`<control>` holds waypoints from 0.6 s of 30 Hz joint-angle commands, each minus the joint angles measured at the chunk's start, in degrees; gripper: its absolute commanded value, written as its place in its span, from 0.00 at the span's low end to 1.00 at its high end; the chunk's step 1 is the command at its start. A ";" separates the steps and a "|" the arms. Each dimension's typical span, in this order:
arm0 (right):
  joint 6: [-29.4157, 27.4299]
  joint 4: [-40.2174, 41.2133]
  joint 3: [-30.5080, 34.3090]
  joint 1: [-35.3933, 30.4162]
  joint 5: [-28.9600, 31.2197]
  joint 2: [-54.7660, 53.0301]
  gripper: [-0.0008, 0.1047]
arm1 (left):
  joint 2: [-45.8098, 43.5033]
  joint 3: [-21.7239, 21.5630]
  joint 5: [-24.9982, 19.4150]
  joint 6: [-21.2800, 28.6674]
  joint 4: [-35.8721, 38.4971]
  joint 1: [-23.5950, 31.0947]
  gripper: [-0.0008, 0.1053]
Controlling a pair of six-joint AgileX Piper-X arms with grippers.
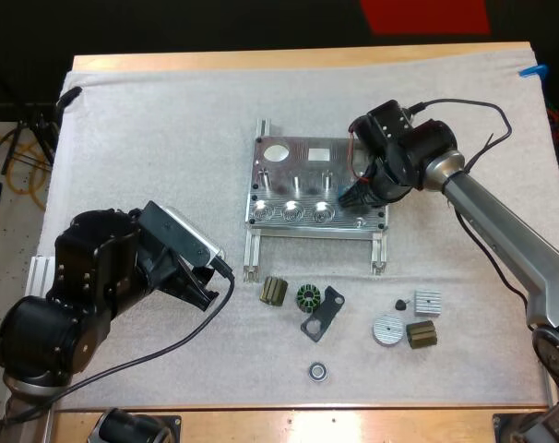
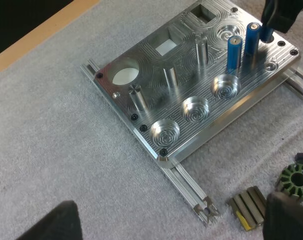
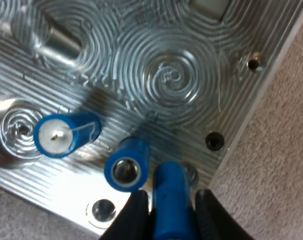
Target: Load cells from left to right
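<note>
The metal fixture (image 1: 303,185) lies mid-mat. Two blue cylinders stand upright near its right front corner, one with a white cap (image 3: 66,135) and one with a hollow top (image 3: 126,167); the left wrist view also shows this pair (image 2: 234,50). My right gripper (image 3: 170,215) hovers over that corner (image 1: 358,196), shut on a third blue cylinder (image 3: 171,197) pressed between its fingers. Three round pockets (image 2: 196,107) along the fixture's front edge hold nothing. My left gripper (image 1: 201,281) stands open to the left of the fixture's front, fingers (image 2: 51,222) wide apart.
Small parts lie in front of the fixture: a dark block (image 1: 274,291), a green stator (image 1: 308,297), a black bracket (image 1: 323,312), a bearing (image 1: 317,371), a silver disc (image 1: 386,329), a finned block (image 1: 428,302). Fixture rails (image 2: 191,192) stick out forward.
</note>
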 commanded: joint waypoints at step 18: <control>-0.51 0.76 -0.06 -0.38 1.37 0.96 0.01 | -0.27 -0.03 0.31 -0.82 -0.28 -0.04 0.69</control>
